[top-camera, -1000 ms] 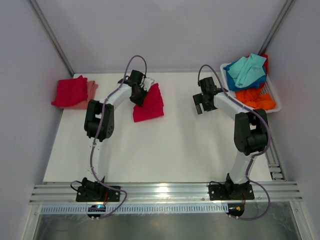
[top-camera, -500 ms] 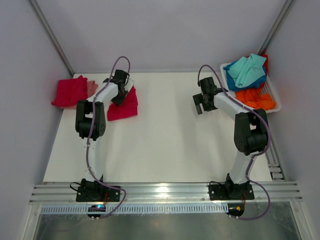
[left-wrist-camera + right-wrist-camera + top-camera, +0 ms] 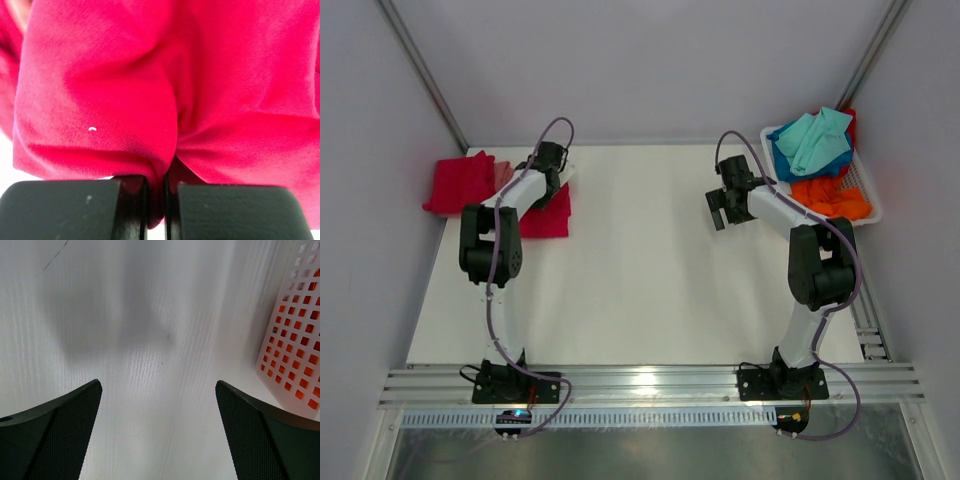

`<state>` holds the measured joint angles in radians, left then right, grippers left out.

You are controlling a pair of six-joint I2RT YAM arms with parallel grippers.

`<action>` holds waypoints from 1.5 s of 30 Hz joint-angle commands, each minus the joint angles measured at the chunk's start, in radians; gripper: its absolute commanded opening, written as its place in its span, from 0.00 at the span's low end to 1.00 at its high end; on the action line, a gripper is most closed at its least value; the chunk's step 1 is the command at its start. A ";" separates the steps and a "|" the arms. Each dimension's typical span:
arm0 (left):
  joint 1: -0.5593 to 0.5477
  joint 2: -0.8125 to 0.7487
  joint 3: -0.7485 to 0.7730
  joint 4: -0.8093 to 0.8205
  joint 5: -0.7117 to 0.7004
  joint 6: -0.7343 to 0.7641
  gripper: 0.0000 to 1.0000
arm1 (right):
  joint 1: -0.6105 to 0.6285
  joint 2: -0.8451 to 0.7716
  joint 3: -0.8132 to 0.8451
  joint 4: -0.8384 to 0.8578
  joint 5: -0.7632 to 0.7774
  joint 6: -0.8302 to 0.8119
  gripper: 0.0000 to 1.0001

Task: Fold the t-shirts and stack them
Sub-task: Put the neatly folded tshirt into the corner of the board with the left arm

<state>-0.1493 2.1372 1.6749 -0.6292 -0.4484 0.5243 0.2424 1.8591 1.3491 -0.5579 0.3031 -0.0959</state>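
Further left now, the crimson t-shirt is clamped in the left gripper near the stack at upper left. Release on top is called for next; the right gripper is held open and empty.

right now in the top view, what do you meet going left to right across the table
stack of folded red t-shirts → crimson t-shirt → right gripper → white basket

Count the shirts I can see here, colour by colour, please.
Crimson: 2, the gripped shirt and the stacked shirt
Salmon pink shirt: 1
Teal shirt: 1
Blue shirt: 1
Orange shirt: 1
Red shirt behind teal: 1
Total: 7 showing; the basket may hide more.
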 commanded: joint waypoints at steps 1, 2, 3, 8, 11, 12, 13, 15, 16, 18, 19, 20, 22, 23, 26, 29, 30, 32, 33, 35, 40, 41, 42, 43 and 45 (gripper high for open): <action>0.025 -0.076 0.005 0.094 -0.099 0.117 0.00 | 0.001 -0.034 -0.001 0.009 0.004 0.002 0.99; 0.028 -0.077 0.008 0.120 -0.114 0.132 0.00 | 0.003 -0.032 -0.001 0.007 0.005 0.002 0.99; 0.031 -0.077 0.008 0.134 -0.119 0.147 0.00 | 0.003 -0.031 0.001 0.009 0.007 0.002 0.99; 0.053 -0.063 0.049 0.175 -0.144 0.209 0.00 | 0.003 -0.029 -0.001 0.009 0.010 0.002 0.99; 0.068 -0.053 0.051 0.220 -0.171 0.253 0.00 | 0.003 -0.032 -0.004 0.012 0.014 0.001 0.99; 0.073 -0.051 0.052 0.238 -0.174 0.261 0.00 | 0.003 -0.032 -0.004 0.012 0.017 0.001 0.99; 0.082 -0.049 0.054 0.244 -0.174 0.264 0.00 | 0.003 -0.032 -0.004 0.013 0.018 0.001 0.99; 0.094 -0.046 0.062 0.252 -0.174 0.267 0.00 | 0.001 -0.029 -0.005 0.013 0.018 -0.001 0.99; 0.108 -0.046 0.066 0.255 -0.174 0.266 0.00 | 0.003 -0.028 -0.005 0.013 0.019 -0.001 0.99; 0.128 -0.048 0.071 0.266 -0.173 0.261 0.00 | 0.001 -0.024 -0.005 0.013 0.022 -0.001 0.99; 0.134 -0.051 0.074 0.273 -0.162 0.257 0.00 | 0.001 -0.023 -0.005 0.013 0.022 -0.001 0.99; 0.142 -0.053 0.078 0.269 -0.158 0.247 0.00 | 0.001 -0.021 -0.005 0.015 0.022 -0.001 0.99; 0.146 -0.059 0.097 0.252 -0.147 0.221 0.00 | 0.003 -0.020 -0.005 0.015 0.022 -0.001 0.99; 0.181 -0.063 0.103 0.247 -0.133 0.212 0.00 | 0.003 -0.018 -0.005 0.015 0.022 -0.001 0.99; 0.194 -0.077 0.114 0.246 -0.119 0.195 0.00 | 0.001 -0.015 -0.005 0.016 0.021 -0.001 0.99; 0.208 -0.082 0.134 0.250 -0.102 0.187 0.00 | 0.003 -0.012 -0.004 0.016 0.018 0.001 0.99; 0.214 -0.080 0.146 0.246 -0.090 0.184 0.00 | 0.003 -0.009 -0.004 0.013 0.016 0.002 0.99; 0.220 -0.077 0.186 0.217 -0.075 0.169 0.00 | 0.003 -0.006 -0.002 0.012 0.016 0.004 0.99; 0.221 -0.073 0.196 0.214 -0.073 0.169 0.00 | 0.001 -0.005 -0.002 0.012 0.018 0.005 0.99; 0.224 -0.068 0.213 0.217 -0.073 0.181 0.00 | 0.003 -0.003 -0.002 0.012 0.019 0.005 0.99; 0.237 -0.054 0.241 0.252 -0.082 0.223 0.00 | 0.003 0.006 -0.001 0.010 0.022 0.005 0.99; 0.244 -0.051 0.267 0.246 -0.078 0.218 0.00 | 0.003 0.009 0.001 0.010 0.022 0.007 0.99; 0.247 -0.049 0.282 0.226 -0.073 0.214 0.00 | 0.003 0.011 0.001 0.010 0.022 0.005 0.99; 0.251 -0.043 0.295 0.220 -0.070 0.212 0.00 | 0.003 0.012 0.001 0.010 0.022 0.005 0.99; 0.258 -0.040 0.312 0.214 -0.070 0.220 0.00 | 0.003 0.014 0.002 0.009 0.022 0.005 0.99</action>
<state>0.0834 2.1315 1.9060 -0.4652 -0.5091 0.7238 0.2424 1.8668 1.3457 -0.5575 0.3088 -0.0956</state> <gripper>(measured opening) 0.056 0.993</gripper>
